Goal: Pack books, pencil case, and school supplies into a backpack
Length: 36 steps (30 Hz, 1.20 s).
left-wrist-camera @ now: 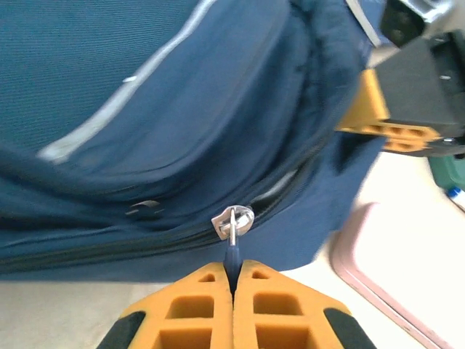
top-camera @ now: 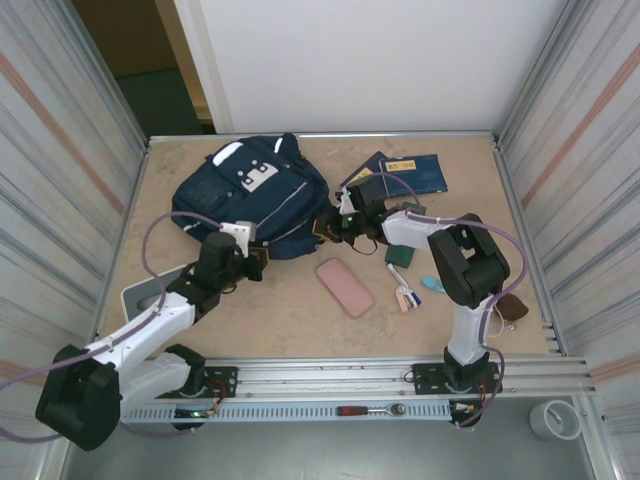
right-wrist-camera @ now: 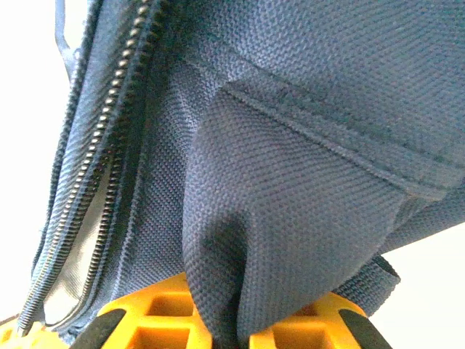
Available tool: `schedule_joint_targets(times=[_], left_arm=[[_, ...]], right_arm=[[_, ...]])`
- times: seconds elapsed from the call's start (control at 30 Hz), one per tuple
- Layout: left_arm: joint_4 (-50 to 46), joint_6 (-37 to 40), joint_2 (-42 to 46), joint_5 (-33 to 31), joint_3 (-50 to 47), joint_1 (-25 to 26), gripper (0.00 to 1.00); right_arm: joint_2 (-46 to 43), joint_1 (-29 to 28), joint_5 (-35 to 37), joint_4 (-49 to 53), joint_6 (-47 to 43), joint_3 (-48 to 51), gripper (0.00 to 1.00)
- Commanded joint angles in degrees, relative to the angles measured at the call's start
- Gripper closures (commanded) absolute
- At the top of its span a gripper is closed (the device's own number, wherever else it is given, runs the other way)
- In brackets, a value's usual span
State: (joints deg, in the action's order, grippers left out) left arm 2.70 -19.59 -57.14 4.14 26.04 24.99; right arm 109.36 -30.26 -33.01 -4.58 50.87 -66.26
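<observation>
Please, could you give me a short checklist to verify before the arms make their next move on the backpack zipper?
1. Left gripper shut on the zipper pull: ok.
2. Right gripper pinching a fold of the backpack fabric to brace it: ok.
3. Zipper open wide enough for packing: not ok, only a narrow gap shows beside the slider.
4. Books, pink pencil case and school supplies packed: not ok, all lie on the table.
5. Zipper track ahead free of snags: cannot tell.
</observation>
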Motion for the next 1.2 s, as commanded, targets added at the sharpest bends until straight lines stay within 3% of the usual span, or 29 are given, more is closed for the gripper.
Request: schedule_joint_targets(times=[0.0,0.4,0.57,0.67,0.77,0.87,0.93,1.07,1.17], left_arm=[[-1.19,-0.7,3.24,-2.05,-1.93,-5.94,1.0],[0.84,-5.78,0.1,-3.2,-3.29,-19.64,1.0],[3.38,-7.03,-6.99,-2.44,-1.49,-24.11,0.94],[4.03,-7.76,-11.43,-0.29,0.31,-25.32,0.85],[1.02,-8.77,-10.66,1.87,1.65,-25.61,0.61],[-0.81,-10.42,-4.81,2.41,0.24,-25.46,0.47],[-2.66,-11.41,0.71,0.94,-0.61,-24.45,0.37],[-6.99,-9.11,9.11,-5.15,0.88,-17.17,0.21],[-7.78,-4.09,7.2,-9.03,4.56,-10.3,0.15]], right_arm=[[-2.01,3.72,-2.57,4.21,-5.22,-3.88,0.95],[-1.64,7.97,-10.2,15.66,-15.09,-10.9,1.0],[-0.71,6.86,-11.19,15.59,-15.52,-11.82,1.0],[0.04,6.02,-10.99,15.48,-15.48,-12.23,1.0],[-0.04,4.86,-9.05,15.39,-15.24,-11.89,1.0],[0.47,3.3,-6.11,15.13,-15.06,-11.28,0.97],[1.46,2.05,-3.82,15.89,-15.35,-11.06,0.88],[0.42,1.51,5.0,22.22,-20.69,-9.85,0.48],[-4.68,3.01,11.66,23.24,-22.51,-6.43,0.38]])
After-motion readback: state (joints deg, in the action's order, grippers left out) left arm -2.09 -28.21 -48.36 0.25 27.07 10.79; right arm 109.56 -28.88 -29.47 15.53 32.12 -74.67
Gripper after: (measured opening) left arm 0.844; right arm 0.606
